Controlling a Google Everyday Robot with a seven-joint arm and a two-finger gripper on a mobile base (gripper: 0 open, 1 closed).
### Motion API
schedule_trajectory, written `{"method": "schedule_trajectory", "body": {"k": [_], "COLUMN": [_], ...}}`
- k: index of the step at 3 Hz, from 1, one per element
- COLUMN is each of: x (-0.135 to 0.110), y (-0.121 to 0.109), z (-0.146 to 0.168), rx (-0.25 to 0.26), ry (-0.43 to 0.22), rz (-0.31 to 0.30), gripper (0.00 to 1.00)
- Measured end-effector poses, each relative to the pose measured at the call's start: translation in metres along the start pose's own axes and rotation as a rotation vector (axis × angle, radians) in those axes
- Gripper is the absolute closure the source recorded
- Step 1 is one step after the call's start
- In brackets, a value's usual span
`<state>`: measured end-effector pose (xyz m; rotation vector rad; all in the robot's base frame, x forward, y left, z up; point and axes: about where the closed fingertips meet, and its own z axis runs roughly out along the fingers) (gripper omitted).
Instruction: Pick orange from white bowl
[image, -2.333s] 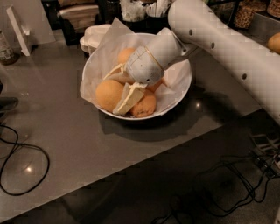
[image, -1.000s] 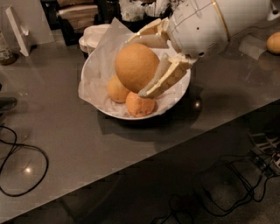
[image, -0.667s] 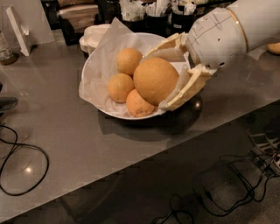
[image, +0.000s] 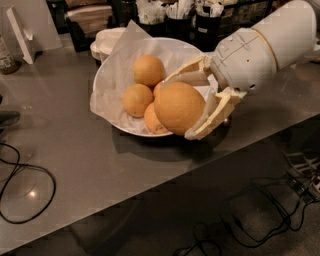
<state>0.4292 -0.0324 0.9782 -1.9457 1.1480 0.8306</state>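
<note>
My gripper (image: 181, 107) is shut on the orange (image: 177, 108), the largest fruit, pale yellowish-orange. It holds the orange raised in front of the near right side of the white bowl (image: 116, 59). One cream finger (image: 186, 76) lies over the top of the orange, the other (image: 214, 119) under its right side. The bowl is lined with crinkled white paper (image: 111, 80) and holds smaller, deeper-orange fruits (image: 148, 70), (image: 137, 99), (image: 153, 120); a fourth is mostly hidden behind the held orange.
The bowl sits on a grey counter (image: 75, 155). A stack of small white discs (image: 105, 41) stands behind the bowl. Dark holders with utensils (image: 177, 15) line the back. A black cable (image: 25, 195) lies at the left. Cables lie on the floor (image: 260, 210) below the counter's front edge.
The gripper closed on the orange inside the bowl, lifted it out, and moved it right and toward the camera. The smaller fruits stay in the bowl.
</note>
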Motion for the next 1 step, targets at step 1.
{"method": "schedule_trajectory", "body": {"k": [1], "x": [0.0], "y": [0.0], "z": [0.0], "rx": [0.0], "ry": [0.0], "rz": [0.0], "gripper": [1.0]}}
